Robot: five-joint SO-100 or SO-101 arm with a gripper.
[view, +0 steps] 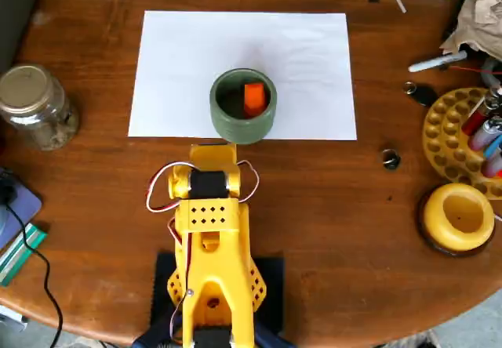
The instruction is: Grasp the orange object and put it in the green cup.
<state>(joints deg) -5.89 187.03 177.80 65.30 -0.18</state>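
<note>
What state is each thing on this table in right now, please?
Small bright orange plastic piece: inside the cup, released.
Squat sage-green ribbed cup: upright on the white paper sheet.
Glass jar: upright, lid on.
Yellow robot arm: folded back, gripper closed.
</note>
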